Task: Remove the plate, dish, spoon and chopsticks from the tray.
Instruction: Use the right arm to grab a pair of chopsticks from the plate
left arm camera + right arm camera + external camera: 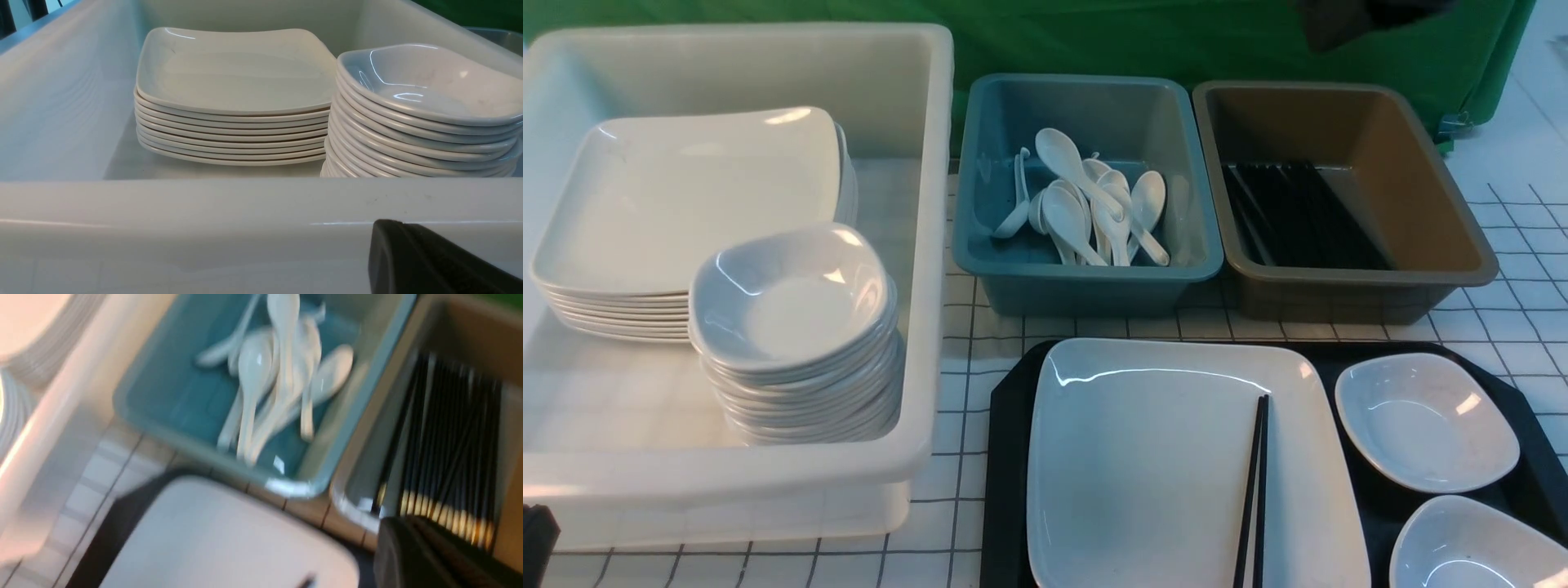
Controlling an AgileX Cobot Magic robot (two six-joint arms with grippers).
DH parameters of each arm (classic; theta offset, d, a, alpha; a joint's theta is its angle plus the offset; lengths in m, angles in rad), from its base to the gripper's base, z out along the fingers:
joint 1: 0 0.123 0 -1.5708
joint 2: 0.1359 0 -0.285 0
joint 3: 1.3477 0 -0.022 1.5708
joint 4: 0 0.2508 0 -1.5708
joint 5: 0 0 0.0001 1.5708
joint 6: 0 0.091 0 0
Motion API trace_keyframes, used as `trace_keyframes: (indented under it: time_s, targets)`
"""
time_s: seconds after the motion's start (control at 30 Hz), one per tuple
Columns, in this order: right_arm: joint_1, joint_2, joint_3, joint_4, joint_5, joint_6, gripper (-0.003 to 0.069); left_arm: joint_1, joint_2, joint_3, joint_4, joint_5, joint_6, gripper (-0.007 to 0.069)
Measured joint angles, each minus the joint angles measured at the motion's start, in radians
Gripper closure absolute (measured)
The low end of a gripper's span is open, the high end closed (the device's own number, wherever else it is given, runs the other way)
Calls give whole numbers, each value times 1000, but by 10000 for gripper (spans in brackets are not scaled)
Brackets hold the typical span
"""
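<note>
The black tray (1005, 457) lies at the front right. On it sits the large white plate (1143, 457), with the black chopsticks (1254, 490) lying across its right side. Two small white dishes (1425, 420) (1470, 547) rest on the tray to the right of the plate. No spoon shows on the tray. My left gripper (398, 223) is shut and empty, low outside the near wall of the white tub (204, 204). My right gripper (402, 519), blurred, is shut with nothing in it, above the tray's far edge near the brown bin (506, 522).
The white tub (931, 245) at the left holds a stack of plates (686, 196) and a stack of small dishes (792, 302). Behind the tray, a teal bin (1086, 278) holds several white spoons (1086, 208). The brown bin (1445, 220) holds several black chopsticks.
</note>
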Motion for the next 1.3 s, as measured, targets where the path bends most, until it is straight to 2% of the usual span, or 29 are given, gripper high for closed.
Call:
trace_keyframes:
  time_s: [0.13, 0.23, 0.27, 0.3, 0.33, 0.37, 0.53, 0.73, 1.3]
  targets:
    - [0, -160, 318, 0, -10, 138, 612, 0, 0, 0, 0, 0, 0, 620]
    - [0, -243, 585, 1, -69, 267, 541, 0, 0, 0, 0, 0, 0, 620]
    - [0, -247, 601, 1, -69, 267, 534, 0, 0, 0, 0, 0, 0, 620]
    - [0, -266, 727, 17, -108, 316, 462, 0, 0, 0, 0, 0, 0, 620]
    - [0, -268, 749, 27, -115, 323, 443, 0, 0, 0, 0, 0, 0, 620]
    - [0, -269, 807, 51, -134, 333, 386, 0, 0, 0, 0, 0, 0, 620]
    - [49, -243, 897, 126, -198, 331, 202, 0, 0, 0, 0, 0, 0, 620]
    - [124, -150, 884, 181, -296, 343, 173, 0, 0, 0, 0, 0, 0, 620]
    - [133, 116, 794, 186, -343, 405, 169, 0, 0, 0, 0, 0, 0, 620]
